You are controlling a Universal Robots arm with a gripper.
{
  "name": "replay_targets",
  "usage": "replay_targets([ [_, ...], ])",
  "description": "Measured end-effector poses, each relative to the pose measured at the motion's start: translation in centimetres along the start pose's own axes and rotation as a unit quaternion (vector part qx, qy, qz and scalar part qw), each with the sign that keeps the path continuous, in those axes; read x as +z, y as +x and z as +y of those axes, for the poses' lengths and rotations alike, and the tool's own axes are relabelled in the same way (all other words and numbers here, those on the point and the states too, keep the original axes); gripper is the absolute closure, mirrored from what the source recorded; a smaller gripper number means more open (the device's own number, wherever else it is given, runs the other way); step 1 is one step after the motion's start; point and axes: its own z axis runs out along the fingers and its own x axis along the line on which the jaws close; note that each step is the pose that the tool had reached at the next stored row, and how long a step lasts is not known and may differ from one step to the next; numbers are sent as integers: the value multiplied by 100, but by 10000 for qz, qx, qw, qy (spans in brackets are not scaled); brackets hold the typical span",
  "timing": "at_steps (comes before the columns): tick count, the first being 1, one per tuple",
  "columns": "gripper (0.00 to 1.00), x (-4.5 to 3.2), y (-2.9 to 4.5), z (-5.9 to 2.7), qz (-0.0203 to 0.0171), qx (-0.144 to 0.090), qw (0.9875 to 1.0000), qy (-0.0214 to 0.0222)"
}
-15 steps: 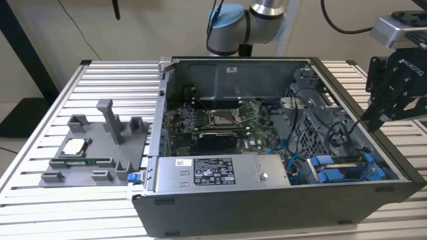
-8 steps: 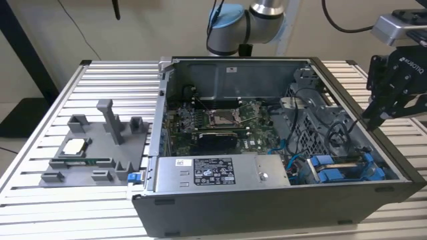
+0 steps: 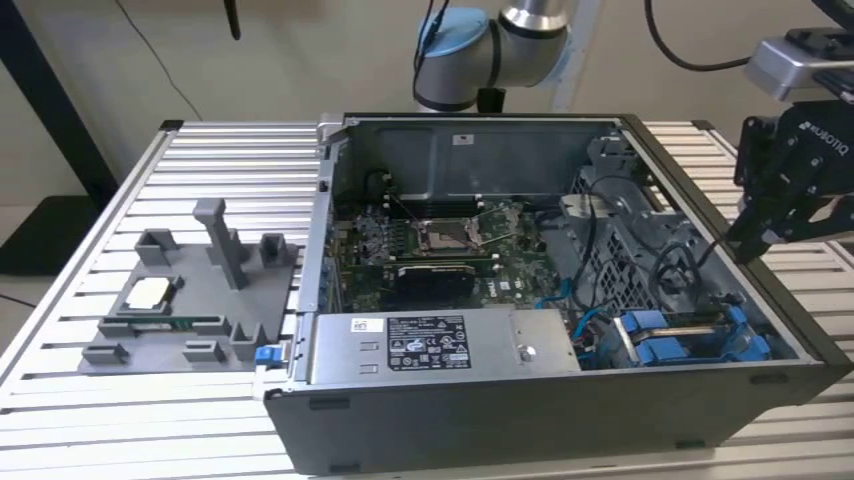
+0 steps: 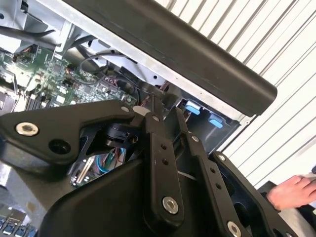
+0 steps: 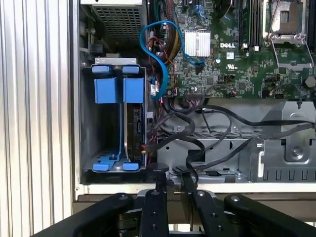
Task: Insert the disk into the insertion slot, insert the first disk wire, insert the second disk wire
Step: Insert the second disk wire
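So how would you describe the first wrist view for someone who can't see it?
The robot's black pincer hangs at the rim of an open computer case, beside the insertion slot where the disk sits edge-on in its blue carrier. Blue and black cables run from there toward a green circuit board.

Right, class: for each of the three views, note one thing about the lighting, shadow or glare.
Exterior view: even room light, yet the inside of the computer case sits shaded. First wrist view: the silver heatsink glares white, while the insertion slot lies deep in shadow. Second wrist view: the black gripper reads dark against the brightly lit ribbed table.
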Motion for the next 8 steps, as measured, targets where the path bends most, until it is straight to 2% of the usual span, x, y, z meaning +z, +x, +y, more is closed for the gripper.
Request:
replay_targets([
  [8, 73, 27, 33, -79, -11, 0, 10000, 0],
])
